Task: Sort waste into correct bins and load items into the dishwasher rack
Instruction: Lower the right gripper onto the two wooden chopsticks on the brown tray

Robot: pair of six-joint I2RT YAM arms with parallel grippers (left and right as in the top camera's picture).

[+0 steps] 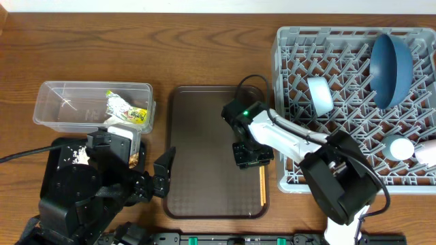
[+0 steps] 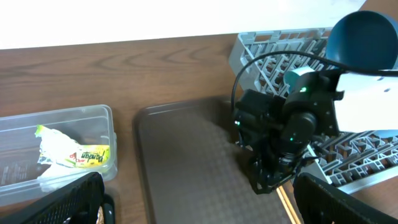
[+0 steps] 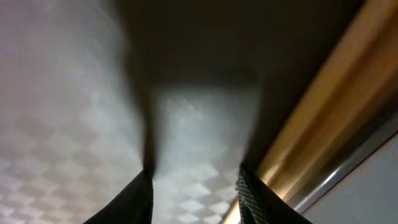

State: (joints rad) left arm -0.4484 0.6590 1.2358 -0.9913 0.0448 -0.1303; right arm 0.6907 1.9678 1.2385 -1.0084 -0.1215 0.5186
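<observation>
Wooden surface (image 1: pixel 204 41), plain wall behind; landmark for all entries: brown tray (image 1: pixel 204 136), mid-surface.

1. Chopsticks (image 1: pixel 261 185); a pair, lying on the brown tray hard against its right rim, at the near end; long axis runs near-to-far along that rim; not yet in the rack.
2. Right pincer (image 1: pixel 251 158); low over the brown tray's right half; fingers (image 3: pixel 134 199) parted, only tray pattern showing between them, so released and empty; chopsticks lie just beyond it toward the near edge and slightly right; the wrist view shows a blurred golden strip outside the right-hand finger, probably the chopsticks, though it cannot be told apart from the rim.
3. Left pincer (image 1: pixel 162 173); at the brown tray's near-left corner; spread wide, empty; well apart from the chopsticks, so the right arm is judged the nearer.
4. Rack (image 1: pixel 293 61); right of the brown tray; holds large blue bowl on its side, pale cup-like items.
5. Tub (image 1: pixel 65 109); left of the brown tray, far side; holds wrapper (image 1: pixel 126 109).
6. Black tray (image 1: pixel 58 153); left of the brown tray, near side, partly under the left arm; holds rice (image 1: pixel 80 155).

Judgement: the pickup turns on shifting the right pincer nearward and straddling the pair across its long axis.
</observation>
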